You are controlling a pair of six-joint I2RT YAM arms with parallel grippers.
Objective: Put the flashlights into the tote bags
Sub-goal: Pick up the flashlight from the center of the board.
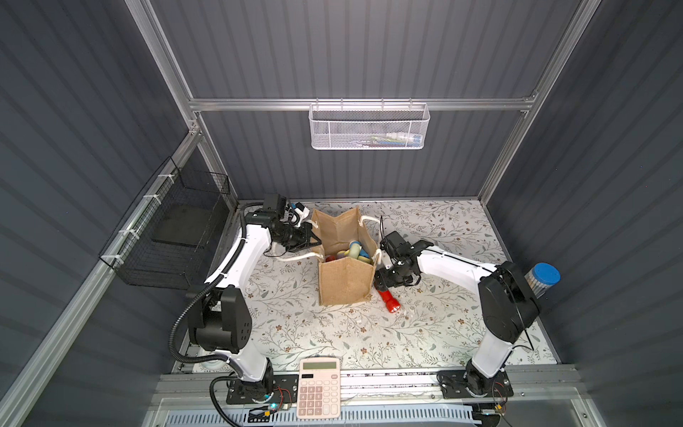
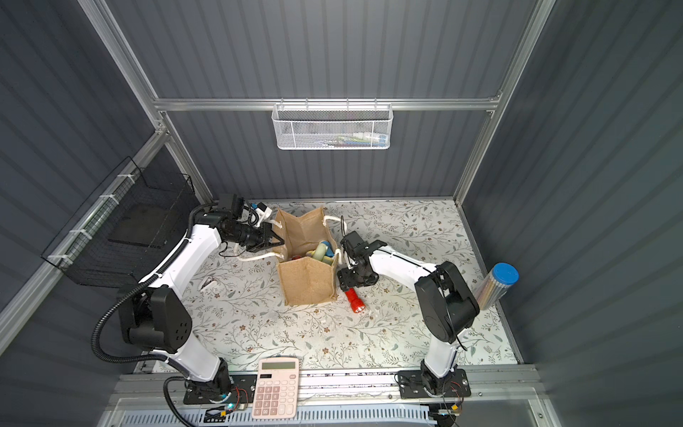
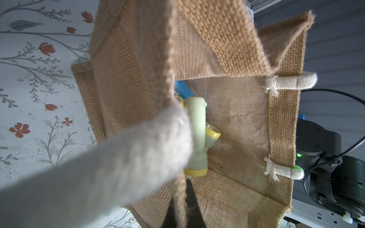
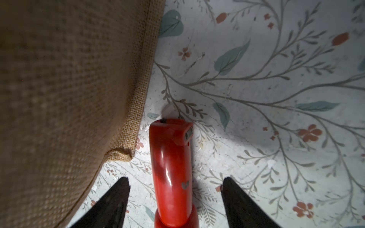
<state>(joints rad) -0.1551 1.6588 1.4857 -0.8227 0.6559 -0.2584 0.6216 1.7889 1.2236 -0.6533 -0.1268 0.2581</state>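
Note:
The tan jute tote bag (image 1: 345, 281) (image 2: 308, 283) stands open mid-table with several pastel flashlights (image 1: 356, 251) (image 2: 321, 252) inside. My left gripper (image 1: 314, 242) (image 2: 279, 242) (image 3: 181, 207) is shut on the bag's left rim, the jute edge pinched between its dark fingers. In the left wrist view a pale green flashlight (image 3: 196, 126) with a yellow rim lies inside the bag (image 3: 237, 118). A red flashlight (image 1: 390, 301) (image 2: 354, 300) (image 4: 170, 167) lies on the table by the bag's right front corner (image 4: 69, 79). My right gripper (image 1: 382, 285) (image 2: 345, 284) (image 4: 175, 181) is open and straddles its handle end without touching it.
A pink calculator (image 1: 318, 388) lies at the front edge. A blue-capped tube (image 1: 543, 277) stands at the right wall. On the back wall hangs a white mesh basket (image 1: 369, 125), on the left wall a black wire basket (image 1: 173, 236). A white rope handle (image 1: 292, 257) trails left of the bag.

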